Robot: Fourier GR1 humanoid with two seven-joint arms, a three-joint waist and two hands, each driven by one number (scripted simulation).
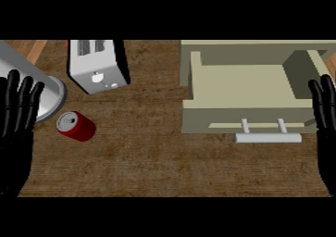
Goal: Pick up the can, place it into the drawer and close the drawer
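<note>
At the left edge of my view is the left hand (pixel 14 109), fingers straight and pointing up, holding nothing. It overlaps a grey-white cylinder on a round silver base (pixel 52 95), and I cannot tell whether they touch. Just right of that hand, the can (pixel 76 126) sits on the brown wooden counter (pixel 163 162). It has a red body, and its silver top faces the upper left. No hand touches it. Beyond it stands a silver toaster (pixel 98 65). Further right, well apart from the can, the beige drawer (pixel 242 88) is open, its pale handle (pixel 268 137) toward me. At the right edge, the right hand (pixel 327 109) rests open and empty, fingers up.
</note>
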